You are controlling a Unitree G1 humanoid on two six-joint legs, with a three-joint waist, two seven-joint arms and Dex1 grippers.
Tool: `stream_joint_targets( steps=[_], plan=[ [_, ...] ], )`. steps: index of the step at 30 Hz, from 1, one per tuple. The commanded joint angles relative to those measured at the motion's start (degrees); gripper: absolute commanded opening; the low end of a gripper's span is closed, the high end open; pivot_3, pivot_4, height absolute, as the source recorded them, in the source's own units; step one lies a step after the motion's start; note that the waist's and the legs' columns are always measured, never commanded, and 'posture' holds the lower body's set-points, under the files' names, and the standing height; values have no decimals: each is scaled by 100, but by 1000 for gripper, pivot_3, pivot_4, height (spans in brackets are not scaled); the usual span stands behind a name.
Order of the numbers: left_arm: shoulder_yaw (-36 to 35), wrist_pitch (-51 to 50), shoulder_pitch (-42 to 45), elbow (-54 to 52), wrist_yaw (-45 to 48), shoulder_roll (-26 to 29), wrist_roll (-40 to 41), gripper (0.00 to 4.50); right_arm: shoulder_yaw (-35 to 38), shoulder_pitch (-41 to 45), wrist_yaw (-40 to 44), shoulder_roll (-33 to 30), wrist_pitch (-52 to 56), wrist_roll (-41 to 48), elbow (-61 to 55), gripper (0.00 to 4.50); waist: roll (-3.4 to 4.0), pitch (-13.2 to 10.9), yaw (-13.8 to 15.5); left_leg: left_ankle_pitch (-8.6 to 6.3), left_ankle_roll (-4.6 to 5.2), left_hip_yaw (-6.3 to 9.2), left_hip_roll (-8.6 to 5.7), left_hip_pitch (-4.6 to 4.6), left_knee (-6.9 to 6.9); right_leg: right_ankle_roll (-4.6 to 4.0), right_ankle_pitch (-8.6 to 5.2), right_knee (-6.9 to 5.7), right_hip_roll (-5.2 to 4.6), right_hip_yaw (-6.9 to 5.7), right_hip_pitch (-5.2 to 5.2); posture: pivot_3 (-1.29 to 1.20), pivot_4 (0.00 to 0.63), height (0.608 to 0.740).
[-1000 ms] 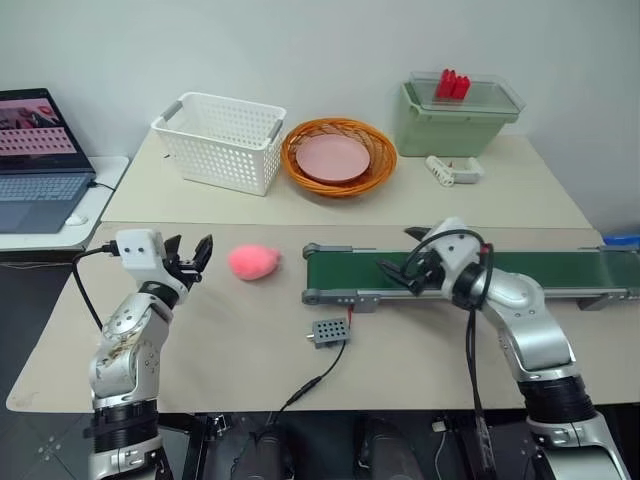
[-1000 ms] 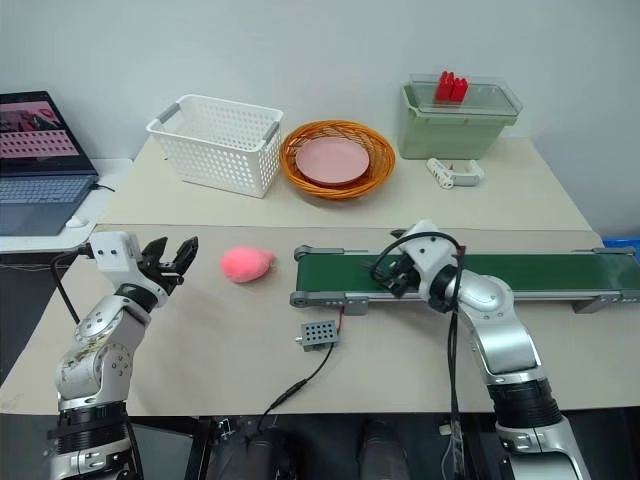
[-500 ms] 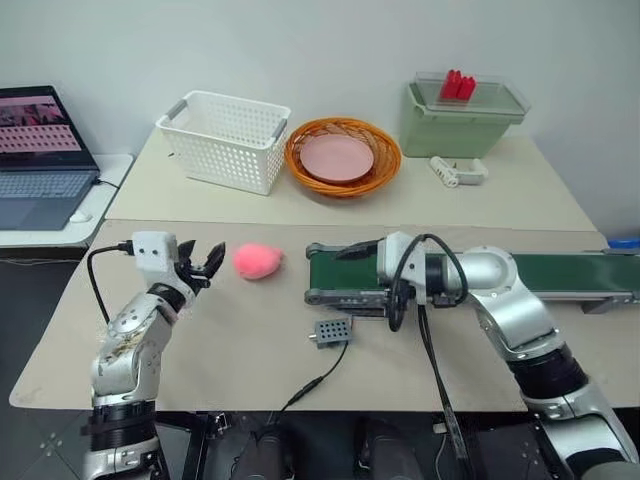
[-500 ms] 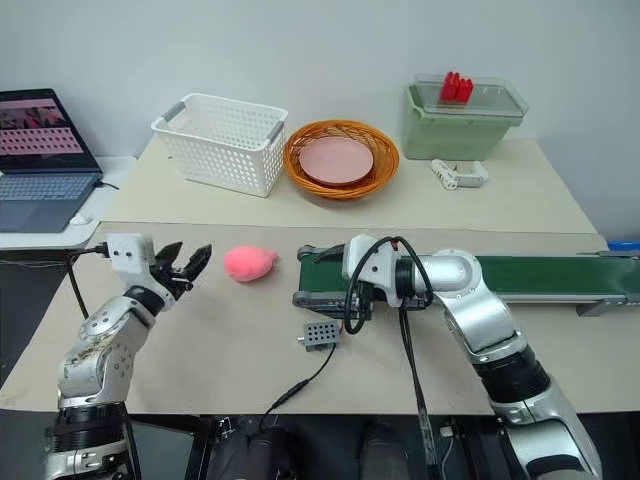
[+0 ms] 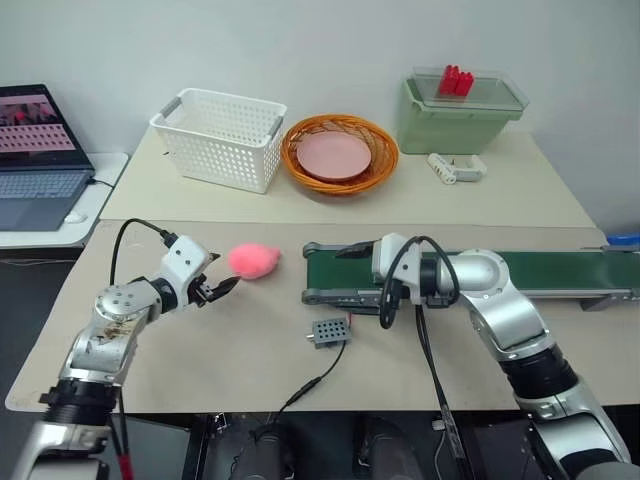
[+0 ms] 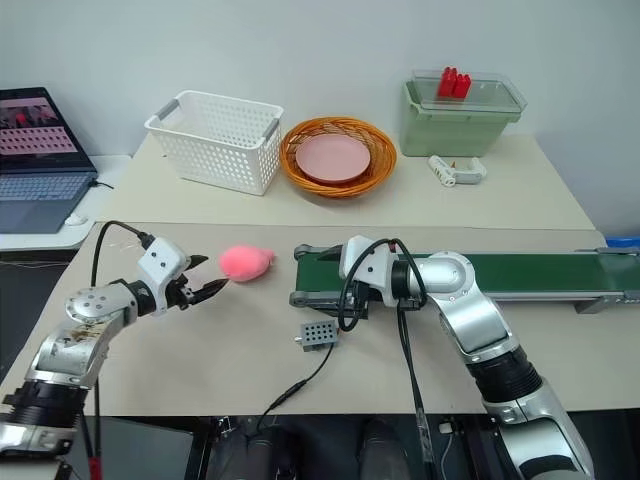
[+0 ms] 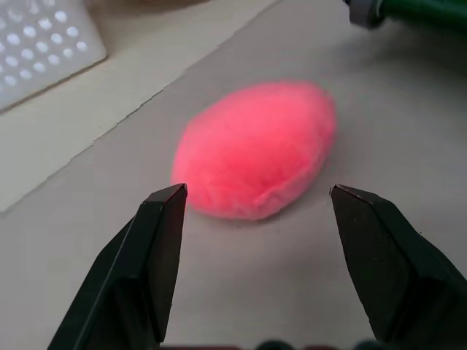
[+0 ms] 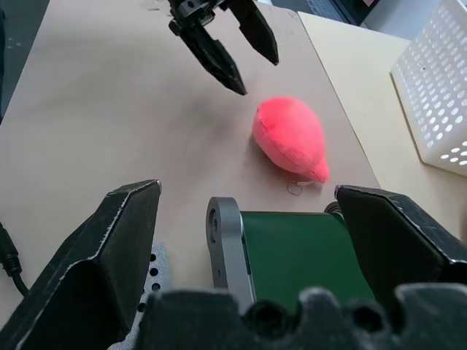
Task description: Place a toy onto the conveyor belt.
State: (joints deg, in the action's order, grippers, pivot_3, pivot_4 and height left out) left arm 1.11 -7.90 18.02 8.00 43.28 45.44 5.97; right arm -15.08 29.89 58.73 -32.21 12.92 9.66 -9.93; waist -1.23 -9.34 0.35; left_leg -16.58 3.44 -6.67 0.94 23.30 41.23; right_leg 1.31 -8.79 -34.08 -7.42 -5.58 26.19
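The pink plush toy (image 5: 253,261) lay on the tan table (image 5: 250,350), at nine o'clock from the end roller of the dark green conveyor belt (image 5: 560,270), apart from it. The left gripper (image 5: 218,287), jaws partly open and empty, pointed at the toy. The right gripper (image 8: 248,240) hovered over the belt's end, jaws released.

table (image 5: 240,370) beige | on it: toy (image 5: 253,261), conveyor belt (image 5: 560,271), white basket (image 5: 220,139), perhaps wicker tray (image 5: 340,157)
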Motion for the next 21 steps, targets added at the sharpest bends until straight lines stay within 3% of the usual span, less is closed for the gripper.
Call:
stream_joint_targets(
  steps=[1,6,9,15,21],
  plan=[
    [-132,1027,173,330,115,376,-396,3333,135,-100,-115,-46,-9,-10,-240,4500,0,0,0,1,-2,0,0,-1,-6,-2,-1,0,0,0,2,0,150,740],
    [-344,1753,-276,354,-580,260,-773,3333,183,-260,-290,-49,51,-31,-334,4500,2,-1,-2,4,-6,-2,0,-5,-26,-5,-3,0,-2,-1,4,0,150,740],
    [-300,2064,-730,368,-1357,-289,-1086,3333,197,-320,-383,-31,89,-18,-381,4500,2,0,-10,4,-5,-5,-1,-7,-29,-3,-3,-1,-1,-2,-2,0,150,740],
    [13,2789,-1250,968,-3478,-1176,-2479,3333,215,-255,-431,-45,164,8,-391,4500,1,0,-2,4,-4,-8,-3,-6,-27,2,2,1,-1,-4,-3,0,150,740],
    [327,2907,-1316,1465,-5474,-1424,-3870,3333,221,-181,-417,-48,232,40,-413,4500,2,1,25,2,6,-3,3,-26,-28,-17,17,-5,-8,-3,-10,0,150,740]
  ],
)
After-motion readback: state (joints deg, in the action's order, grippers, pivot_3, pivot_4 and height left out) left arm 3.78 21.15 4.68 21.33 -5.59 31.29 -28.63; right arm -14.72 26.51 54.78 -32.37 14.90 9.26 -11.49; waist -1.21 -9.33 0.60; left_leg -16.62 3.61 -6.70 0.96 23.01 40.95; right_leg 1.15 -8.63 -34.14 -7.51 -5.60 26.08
